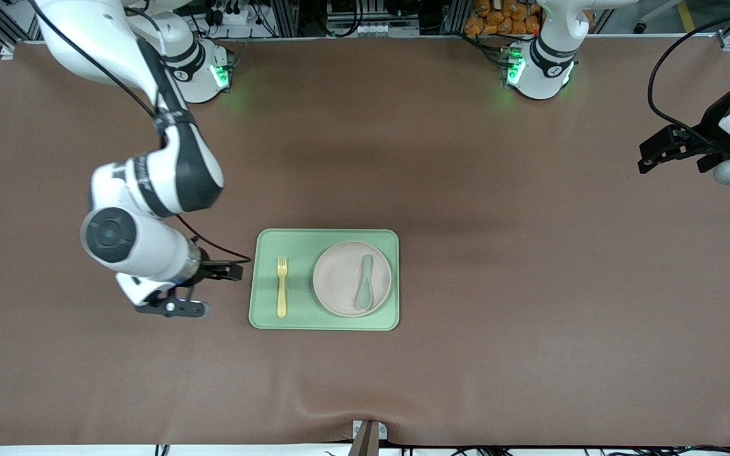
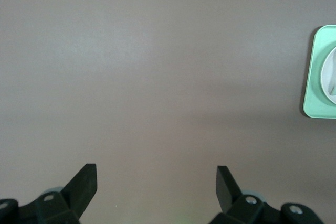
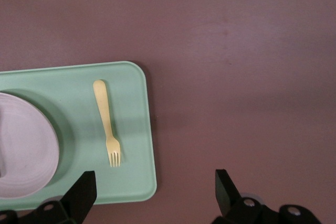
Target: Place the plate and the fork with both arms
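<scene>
The pale pink plate [image 1: 338, 278] lies on the light green tray [image 1: 301, 244] at the table's middle, with a grey-green spoon [image 1: 365, 283] on it. The yellow fork [image 1: 282, 287] lies on the tray beside the plate, toward the right arm's end. My right gripper [image 1: 216, 273] is open and empty, over the table just beside the tray's edge. In the right wrist view the open right gripper [image 3: 155, 179] is beside the tray [image 3: 131, 108], the fork [image 3: 106, 119] and the plate [image 3: 26, 156]. My left gripper [image 1: 682, 155] is open and empty, waiting at the left arm's end of the table.
Brown cloth covers the table. The left wrist view shows the open left gripper [image 2: 156, 174] over bare cloth, with the tray's [image 2: 315, 77] corner and the plate's [image 2: 332, 77] edge at the frame's side. A small bracket [image 1: 368, 434] sits at the table's near edge.
</scene>
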Tool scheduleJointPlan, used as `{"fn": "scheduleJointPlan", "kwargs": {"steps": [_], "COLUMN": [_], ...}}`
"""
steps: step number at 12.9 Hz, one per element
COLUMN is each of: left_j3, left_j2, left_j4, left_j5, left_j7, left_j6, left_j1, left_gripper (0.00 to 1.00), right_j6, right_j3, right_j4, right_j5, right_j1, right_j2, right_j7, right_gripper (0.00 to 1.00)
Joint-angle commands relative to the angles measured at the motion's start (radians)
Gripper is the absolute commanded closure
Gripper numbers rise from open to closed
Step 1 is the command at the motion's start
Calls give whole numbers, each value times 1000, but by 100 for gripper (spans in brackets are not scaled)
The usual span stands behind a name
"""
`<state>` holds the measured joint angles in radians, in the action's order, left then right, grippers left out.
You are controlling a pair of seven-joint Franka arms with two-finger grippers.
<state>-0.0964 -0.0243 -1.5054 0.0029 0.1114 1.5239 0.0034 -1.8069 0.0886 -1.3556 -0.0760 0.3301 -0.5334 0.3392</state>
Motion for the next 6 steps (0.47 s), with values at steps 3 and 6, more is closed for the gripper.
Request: {"fn": "scheduleJointPlan", "kwargs": {"steps": [3, 6], "left_j3": [9, 12], "left_j2": [27, 26], "left_j4": [-13, -13], "left_j5": [3, 5], "left_j7": [-21, -18], "left_j6": [-10, -10], "left_j1": [7, 9], "left_gripper": [0, 0], "right_j6": [147, 204], "right_j3": [-18, -16], "right_j4": [-17, -28], "right_j5": [-4, 4], "right_j1": [-150, -253], "right_j2": [159, 236], "right_j7": [-185, -328], "right_gripper": [0, 0]}}
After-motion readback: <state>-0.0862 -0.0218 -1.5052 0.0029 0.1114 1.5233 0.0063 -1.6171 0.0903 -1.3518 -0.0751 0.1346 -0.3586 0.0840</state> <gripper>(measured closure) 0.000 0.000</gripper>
